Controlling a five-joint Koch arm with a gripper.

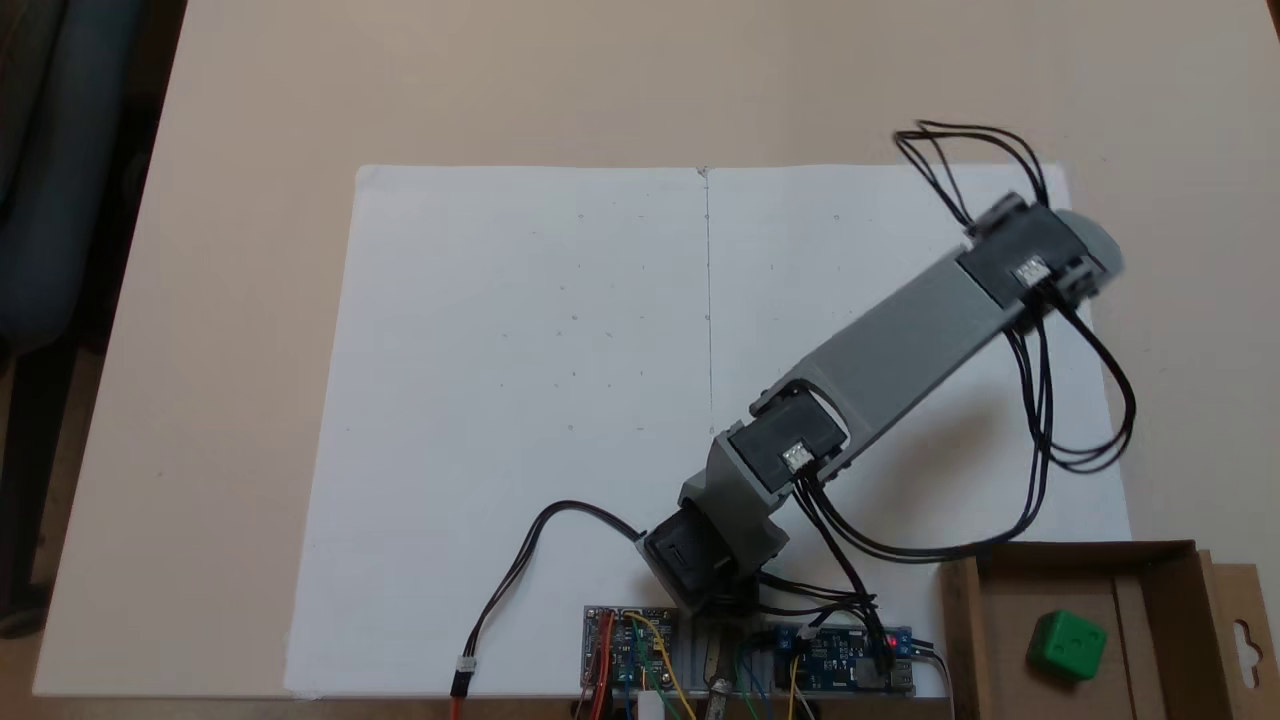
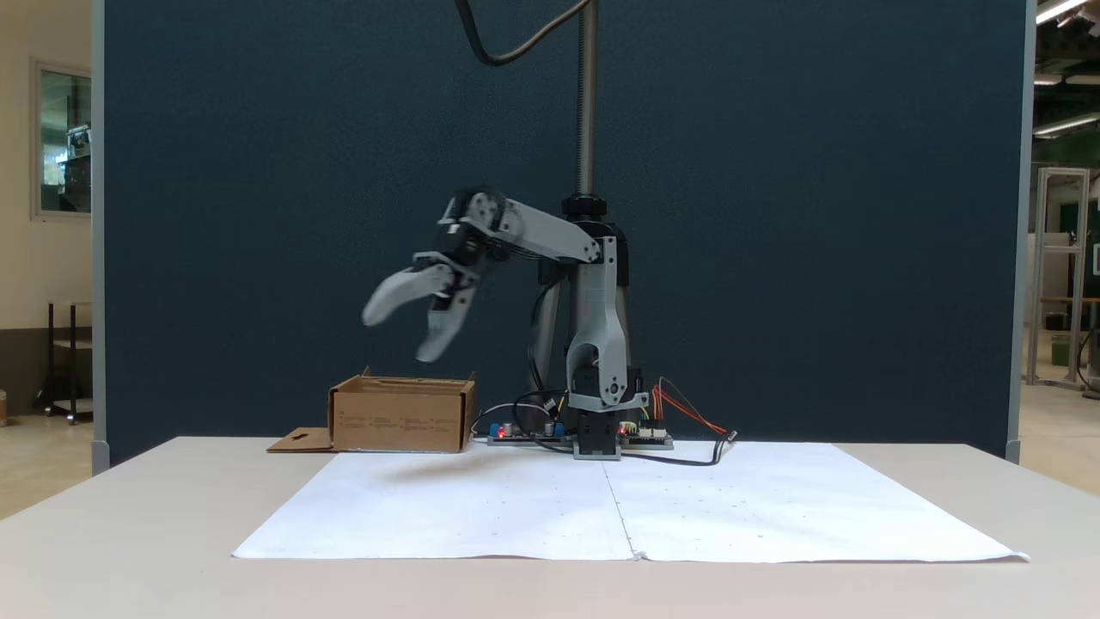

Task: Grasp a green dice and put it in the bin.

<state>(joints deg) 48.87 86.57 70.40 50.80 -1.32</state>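
Gripper (image 2: 400,335): grey, jaws partly open with nothing between them, hanging in the air above and slightly left of the bin in the side-on fixed view; both tips point down and to the left, slightly blurred.

Bin (image 2: 401,419): brown cardboard box, open-topped, standing on the table (image 2: 129,516) just left of the arm's base; a flat flap (image 2: 301,442) with a cutout lies on the table touching its left side. In the top-down fixed view the bin (image 1: 1150,553) sits at the lower right corner, flap on its right edge.

Green dice (image 1: 1068,645): bright green cube lying inside the bin on its floor, a pipped face turned upward, apart from the gripper.

White paper sheet (image 2: 627,507): spread flat on the table in front of the arm, a crease down its middle.

Arm (image 1: 900,340): grey links with black motors, reaching toward the upper right in the top-down view; black cables (image 1: 1080,400) loop beside it.

Circuit boards (image 1: 750,655): at the arm's base, with coloured wires.

Dark blue panel (image 2: 773,215): upright behind the table.
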